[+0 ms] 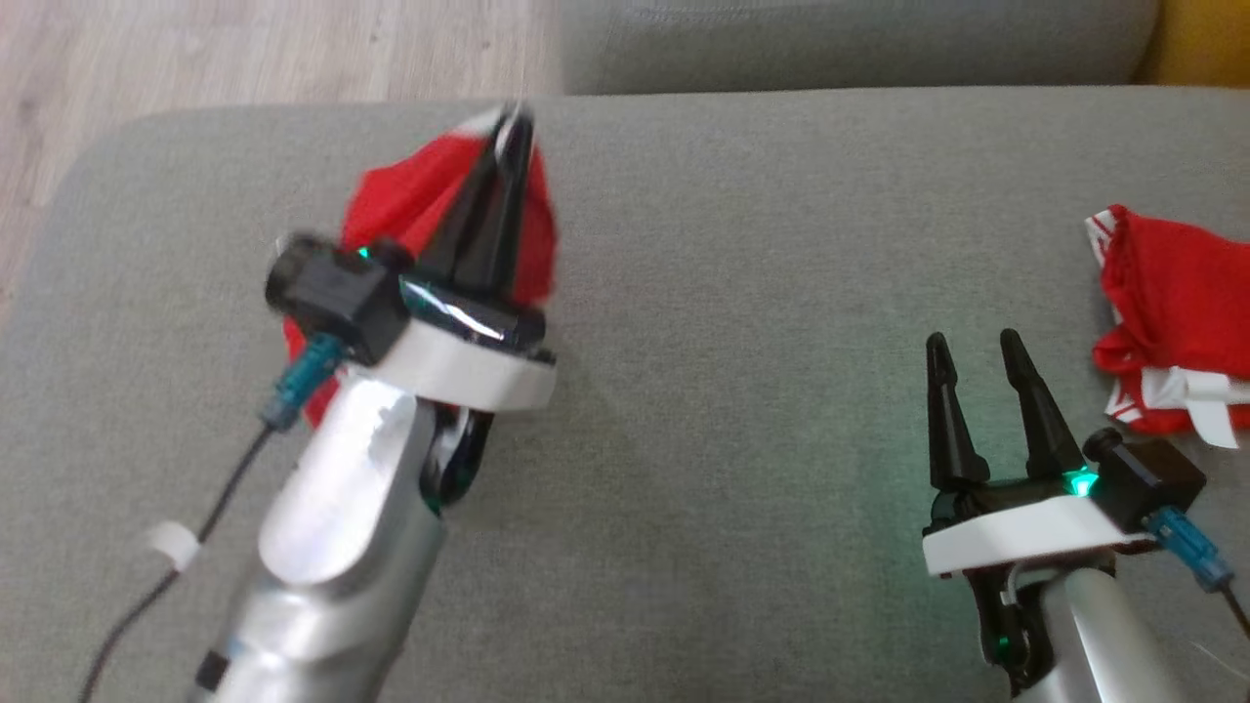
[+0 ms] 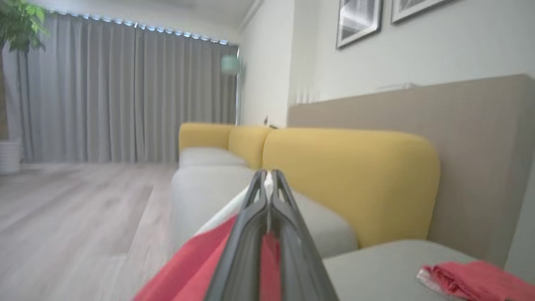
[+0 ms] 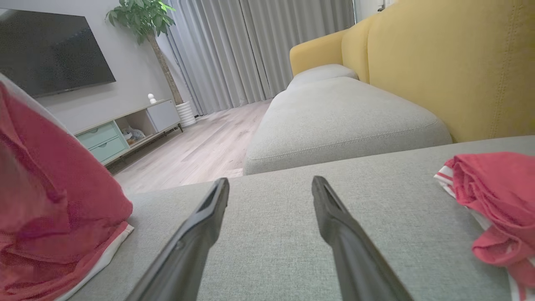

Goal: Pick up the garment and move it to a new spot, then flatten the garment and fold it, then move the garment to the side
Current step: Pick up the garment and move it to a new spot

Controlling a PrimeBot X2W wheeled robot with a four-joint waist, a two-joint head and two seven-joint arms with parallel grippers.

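Note:
A red garment with white trim (image 1: pixel 410 195) hangs bunched from my left gripper (image 1: pixel 515 122), which is shut on its white edge above the grey sofa seat (image 1: pixel 732 293). The left wrist view has the closed fingers (image 2: pixel 268 173) pinching that white hem, with the red cloth (image 2: pixel 196 259) draping down to the left. My right gripper (image 1: pixel 974 342) hovers open over the seat at the lower right, nothing between its fingers (image 3: pixel 271 184). From the right wrist view the held garment (image 3: pixel 50 209) bulks at the left, its lower folds resting on the seat.
A second red and white garment (image 1: pixel 1182 312) lies crumpled at the seat's right edge, just right of my right gripper (image 3: pixel 497 196). Yellow backrests (image 3: pixel 451 62) rise behind the seat. Wooden floor (image 1: pixel 244 49) lies beyond the seat's far left corner.

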